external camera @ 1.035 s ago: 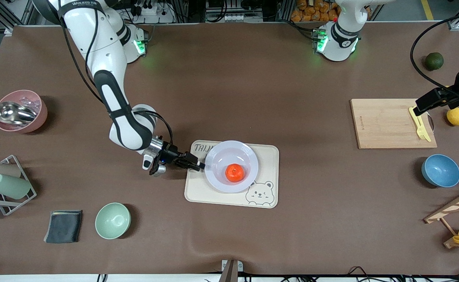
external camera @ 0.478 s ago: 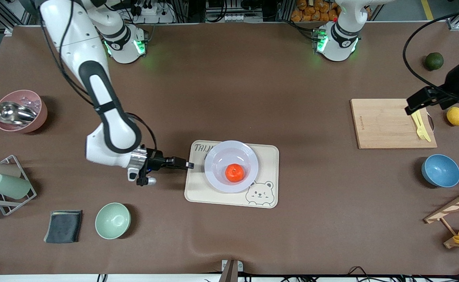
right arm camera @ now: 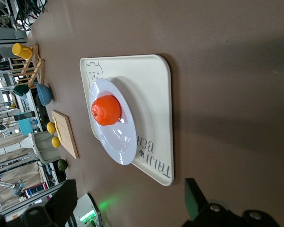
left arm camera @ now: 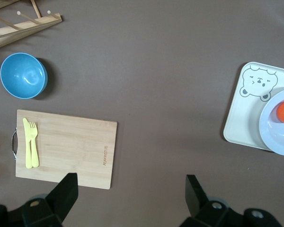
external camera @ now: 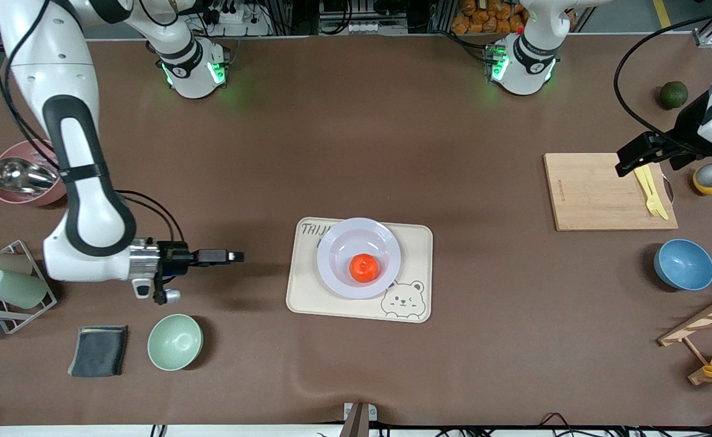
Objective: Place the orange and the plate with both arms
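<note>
- The orange point(external camera: 364, 267) sits in the plate point(external camera: 337, 243), on the bear-printed tray point(external camera: 417, 243); placement looks done.
- Right gripper point(external camera: 234, 257), jaws wide and empty, hovers over bare table point(external camera: 356, 133) beside the tray: retreat level, avoiding the mint-green bowl point(external camera: 175, 342).
- Left gripper point(left arm camera: 128, 189), spread and empty, waits over the cutting board point(external camera: 592, 191).

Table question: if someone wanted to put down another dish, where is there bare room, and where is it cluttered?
Bare cloth stretches between the tray and the cutting board, and between the tray and both arm bases. Crowded: the right arm's end, with cup rack, green bowl and pink bowl; the left arm's end too.
</note>
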Controlling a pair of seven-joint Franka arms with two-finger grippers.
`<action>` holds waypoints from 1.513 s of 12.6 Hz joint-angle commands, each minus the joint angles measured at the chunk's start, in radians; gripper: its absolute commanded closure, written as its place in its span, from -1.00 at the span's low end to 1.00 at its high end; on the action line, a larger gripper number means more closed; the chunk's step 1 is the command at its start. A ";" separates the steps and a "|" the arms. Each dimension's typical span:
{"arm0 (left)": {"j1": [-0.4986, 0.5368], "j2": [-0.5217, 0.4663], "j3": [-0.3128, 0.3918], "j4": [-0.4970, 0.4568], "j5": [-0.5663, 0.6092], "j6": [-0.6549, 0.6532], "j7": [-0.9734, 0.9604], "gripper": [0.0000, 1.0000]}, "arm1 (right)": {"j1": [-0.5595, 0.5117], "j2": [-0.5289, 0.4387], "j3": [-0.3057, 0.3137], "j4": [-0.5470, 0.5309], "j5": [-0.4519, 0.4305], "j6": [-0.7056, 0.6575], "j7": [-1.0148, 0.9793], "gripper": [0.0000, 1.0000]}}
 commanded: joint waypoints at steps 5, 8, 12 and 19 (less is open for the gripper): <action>0.008 -0.019 -0.001 -0.006 -0.017 -0.010 0.023 -1.00 | -0.138 0.016 0.019 0.201 -0.279 -0.230 0.064 -1.00; 0.008 -0.019 -0.001 -0.005 -0.017 -0.010 0.023 -1.00 | -0.163 0.015 0.019 0.347 -0.414 -0.385 0.188 -1.00; 0.005 -0.019 -0.001 -0.003 -0.016 -0.010 0.023 -1.00 | -0.156 -0.051 0.016 0.369 -0.567 -0.404 0.196 -1.00; -0.061 -0.019 0.055 -0.006 -0.014 -0.010 0.023 -1.00 | -0.122 -0.354 0.024 0.192 -0.755 -0.389 0.266 -1.00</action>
